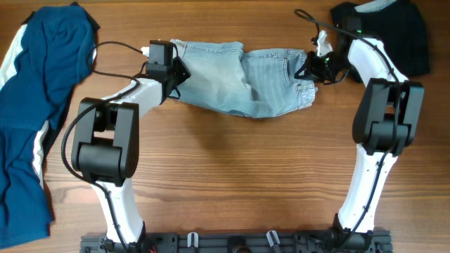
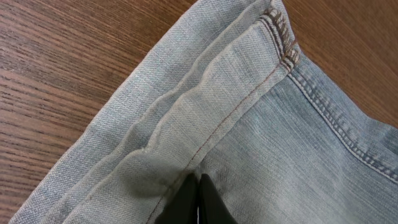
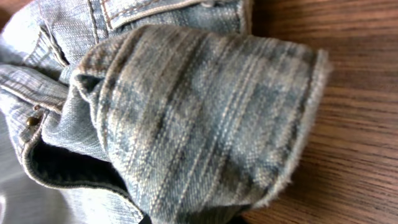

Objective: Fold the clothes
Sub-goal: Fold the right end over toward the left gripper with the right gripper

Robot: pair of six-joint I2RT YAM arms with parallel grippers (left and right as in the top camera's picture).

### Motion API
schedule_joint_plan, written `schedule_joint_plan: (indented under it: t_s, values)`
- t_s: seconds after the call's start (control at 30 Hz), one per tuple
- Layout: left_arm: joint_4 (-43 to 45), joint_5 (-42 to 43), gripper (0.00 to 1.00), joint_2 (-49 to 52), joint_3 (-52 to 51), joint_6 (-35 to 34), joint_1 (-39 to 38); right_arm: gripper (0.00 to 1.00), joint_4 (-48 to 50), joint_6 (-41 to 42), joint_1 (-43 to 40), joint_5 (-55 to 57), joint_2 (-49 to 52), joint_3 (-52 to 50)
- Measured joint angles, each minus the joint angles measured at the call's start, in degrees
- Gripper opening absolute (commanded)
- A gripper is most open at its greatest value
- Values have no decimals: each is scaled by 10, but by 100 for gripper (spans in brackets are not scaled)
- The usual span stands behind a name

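Overhead, the pale jeans (image 1: 239,81) lie across the far middle of the table (image 1: 232,169), with an arm at each end: the left gripper (image 1: 171,69) at the hem side and the right gripper (image 1: 314,67) at the bunched waist side. Taking both ends like this looks meant to let the left arm hold the hem end down while the right folds the waist end over. From the left wrist, the dark fingers (image 2: 184,205) are pressed together with no gap, right at an orange-stitched seam where the layered hem meets them, so they seem to be pinching the denim there. From the right wrist, a turned-out flap of denim fills the middle of the frame and covers the fingers; whether that gripper is closed on the cloth or merely beside it cannot be told. A blue garment (image 1: 42,91) waits at the left, cut off by the frame edge, and a black garment (image 1: 394,28) sits at the far right corner, partly behind the right arm.
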Motion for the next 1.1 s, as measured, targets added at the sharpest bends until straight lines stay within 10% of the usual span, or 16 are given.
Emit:
schedule_joint_plan:
  t_s: [0.6,1.1]
  values:
    - [-7,7,4,-2,1,0,-12,4,-76,-15,-107,26,-101,4]
    - [-7,7,4,-2,1,0,-12,4,63,61,185,83,-206,4]
